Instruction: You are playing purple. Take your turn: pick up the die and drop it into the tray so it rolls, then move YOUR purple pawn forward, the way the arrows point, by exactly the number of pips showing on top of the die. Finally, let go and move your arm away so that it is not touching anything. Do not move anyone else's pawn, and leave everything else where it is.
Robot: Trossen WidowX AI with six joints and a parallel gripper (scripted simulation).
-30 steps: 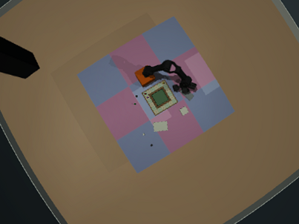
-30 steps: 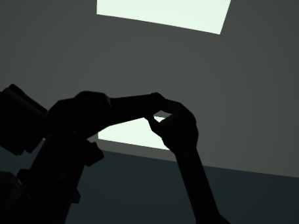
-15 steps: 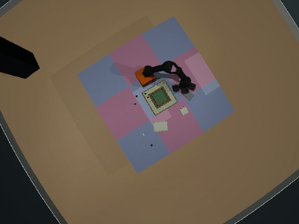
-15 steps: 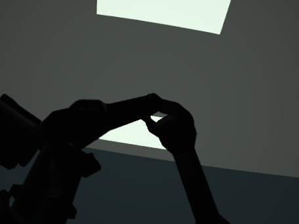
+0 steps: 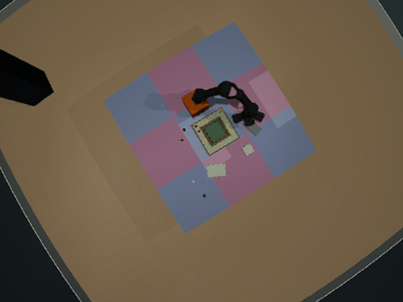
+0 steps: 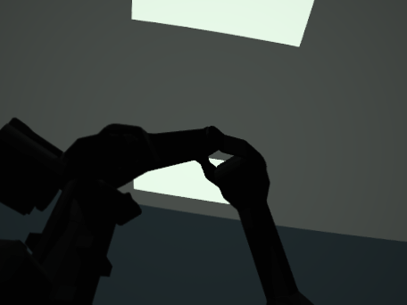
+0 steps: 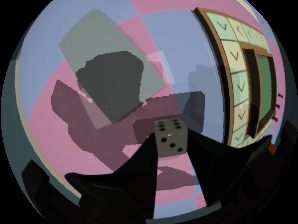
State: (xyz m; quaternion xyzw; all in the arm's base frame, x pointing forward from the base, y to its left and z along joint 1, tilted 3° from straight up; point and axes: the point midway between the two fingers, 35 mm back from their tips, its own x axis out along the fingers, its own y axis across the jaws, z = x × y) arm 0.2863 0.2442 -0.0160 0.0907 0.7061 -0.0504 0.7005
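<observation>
My gripper [image 7: 169, 135] is shut on the pale grey die [image 7: 171, 131]. In the wrist view one face of the die shows six dark pips and the nearer face three. Its height above the mat is unclear. The flat grey slab [image 5: 255, 130] [image 7: 97, 32] lies beyond it to the left in the wrist view, partly under the arm's shadow. The square board [image 5: 209, 152] [image 7: 241, 87], with arrowed spaces and a green centre, lies to the right. Small pawns stand at its far side; one [image 7: 278, 106] looks purple. The exterior view shows the arm only as a dark outline.
The arm base stands by an orange block [image 5: 193, 108] at the board's corner. A small pale card [image 5: 248, 149] and a larger one [image 5: 216, 170] lie near the board. Several tiny pieces lie on the blue and pink mat [image 5: 187, 214]. A large black object [image 5: 17, 79] is far left.
</observation>
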